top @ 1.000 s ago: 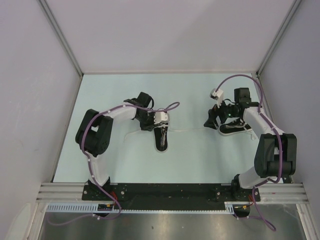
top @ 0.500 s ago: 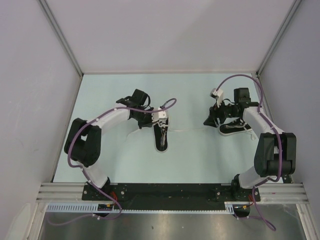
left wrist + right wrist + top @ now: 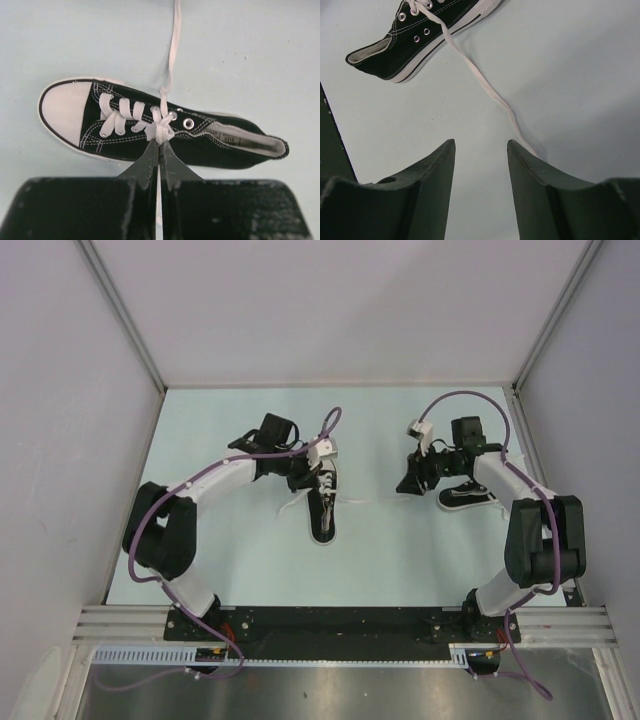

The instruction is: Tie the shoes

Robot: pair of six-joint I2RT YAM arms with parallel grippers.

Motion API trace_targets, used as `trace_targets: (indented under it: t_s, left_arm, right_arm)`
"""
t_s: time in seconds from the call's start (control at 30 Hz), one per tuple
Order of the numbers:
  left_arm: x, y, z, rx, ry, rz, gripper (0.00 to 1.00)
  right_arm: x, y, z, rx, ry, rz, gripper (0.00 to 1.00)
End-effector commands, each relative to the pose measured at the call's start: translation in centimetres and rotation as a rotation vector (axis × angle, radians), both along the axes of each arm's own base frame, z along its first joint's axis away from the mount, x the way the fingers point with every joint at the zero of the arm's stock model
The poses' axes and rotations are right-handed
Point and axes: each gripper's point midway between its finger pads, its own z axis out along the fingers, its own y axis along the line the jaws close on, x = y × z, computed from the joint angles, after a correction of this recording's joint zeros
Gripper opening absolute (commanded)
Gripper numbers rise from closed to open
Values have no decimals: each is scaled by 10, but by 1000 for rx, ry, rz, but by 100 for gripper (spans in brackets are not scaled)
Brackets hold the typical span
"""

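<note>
A black sneaker (image 3: 322, 516) with a white toe cap lies mid-table; it also shows in the left wrist view (image 3: 150, 130) and the right wrist view (image 3: 415, 35). My left gripper (image 3: 159, 144) is shut on a white lace right at the sneaker's eyelets, and the lace runs down between the fingers. In the top view the left gripper (image 3: 308, 478) is over the sneaker's far end. The lace's other end trails across the table toward my right gripper (image 3: 480, 147), which is open and empty just above the table. A second sneaker (image 3: 468, 496) lies beside the right arm.
Grey walls enclose the pale table on three sides. A metal rail (image 3: 340, 622) with both arm bases runs along the near edge. Purple cables loop over both arms.
My left gripper has shifted toward the far side over the sneaker, and its elbow has swung left. My right gripper has moved a little to the left, toward the trailing lace.
</note>
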Motion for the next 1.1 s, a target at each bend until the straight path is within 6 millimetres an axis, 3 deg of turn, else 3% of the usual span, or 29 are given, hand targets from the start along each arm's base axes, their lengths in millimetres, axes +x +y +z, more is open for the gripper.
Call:
trace_targets:
  t_s: [0.0,0.27,0.37,0.6,0.83,1.07]
  left_arm:
    - [6,-20,35,-167,-34,31,0]
    - [5,-27,36,-240,-10,73,0]
    - [2,-29,33,-250,12,78,0]
    - [-3,-29,29,-247,10,59,0]
    - [-10,-30,24,-220,5,11,0]
    - [-12,-33,27,-207,-50,-28,0]
  right_arm:
    - [10,15,3,-2,-35,17,51]
    - [17,53,-28,-68,-19,21,48]
    - [23,59,-40,-103,-27,1,47]
    - [35,50,-53,-233,-88,-37,50]
    - [16,30,-75,-384,-67,38,60]
    - [13,16,-94,-471,-51,58,53]
